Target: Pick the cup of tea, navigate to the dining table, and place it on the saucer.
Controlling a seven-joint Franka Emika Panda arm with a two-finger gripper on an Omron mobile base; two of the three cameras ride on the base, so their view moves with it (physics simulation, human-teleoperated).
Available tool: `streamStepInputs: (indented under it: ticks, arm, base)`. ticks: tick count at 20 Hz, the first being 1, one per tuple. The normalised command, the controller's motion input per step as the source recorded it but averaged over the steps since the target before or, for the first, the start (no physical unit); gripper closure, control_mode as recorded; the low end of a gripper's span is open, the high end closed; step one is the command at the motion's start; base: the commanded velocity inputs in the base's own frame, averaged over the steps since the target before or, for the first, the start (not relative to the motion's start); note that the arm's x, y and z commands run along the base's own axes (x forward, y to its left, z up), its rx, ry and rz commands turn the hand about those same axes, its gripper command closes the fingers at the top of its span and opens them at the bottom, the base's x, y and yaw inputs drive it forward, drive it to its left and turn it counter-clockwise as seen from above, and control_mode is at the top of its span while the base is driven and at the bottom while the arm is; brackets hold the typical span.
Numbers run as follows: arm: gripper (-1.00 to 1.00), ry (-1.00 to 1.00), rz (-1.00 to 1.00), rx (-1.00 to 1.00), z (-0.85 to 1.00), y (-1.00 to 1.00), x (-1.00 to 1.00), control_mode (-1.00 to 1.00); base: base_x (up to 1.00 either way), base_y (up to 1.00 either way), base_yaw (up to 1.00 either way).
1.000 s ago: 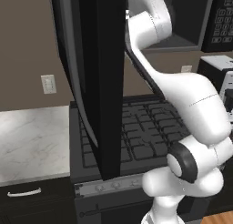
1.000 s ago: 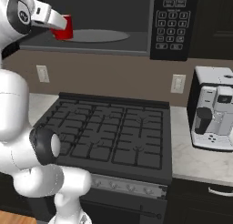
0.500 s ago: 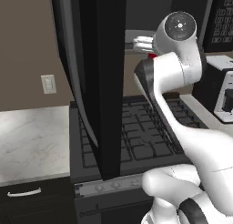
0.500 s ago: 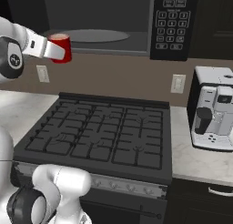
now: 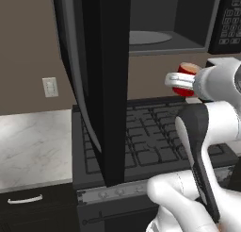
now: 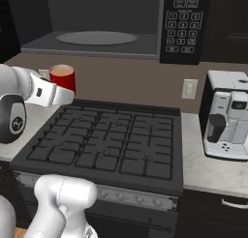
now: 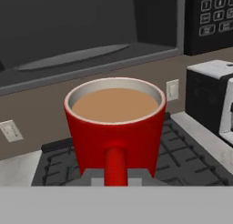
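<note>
The cup of tea (image 7: 116,127) is a glossy red mug filled with tan liquid, its handle facing the hand camera. My gripper (image 7: 116,176) is shut on the handle and holds the mug upright. The mug (image 6: 63,77) hangs in the air over the stove's back left corner, below the open microwave. From the left base it shows as a red mug (image 5: 186,79) in front of the white hand (image 5: 175,79). The dining table and the saucer are out of view.
The microwave door (image 5: 103,85) stands swung open to the left of the mug, with the glass turntable (image 6: 97,37) bare inside. A black gas stove (image 6: 111,140) lies below. A coffee machine (image 6: 227,116) stands on the right counter, and a marble counter (image 5: 33,146) lies left.
The arm has brought the mug down and back from microwave height to just above the stove's rear. The grip stayed shut, and the base views have not shifted.
</note>
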Motion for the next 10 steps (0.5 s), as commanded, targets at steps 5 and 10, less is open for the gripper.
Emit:
streamStepInputs:
  ticks: [5, 10]
  arm:
    - [1.0, 0.0, 0.11, 0.01, -0.14, -0.07, -0.36, -1.0]
    - [1.0, 0.0, 0.01, 0.0, 0.0, 0.0, 0.0, -1.0]
  base:
    - [0.0, 0.0, 0.0]
    - [0.0, 0.0, 0.0]
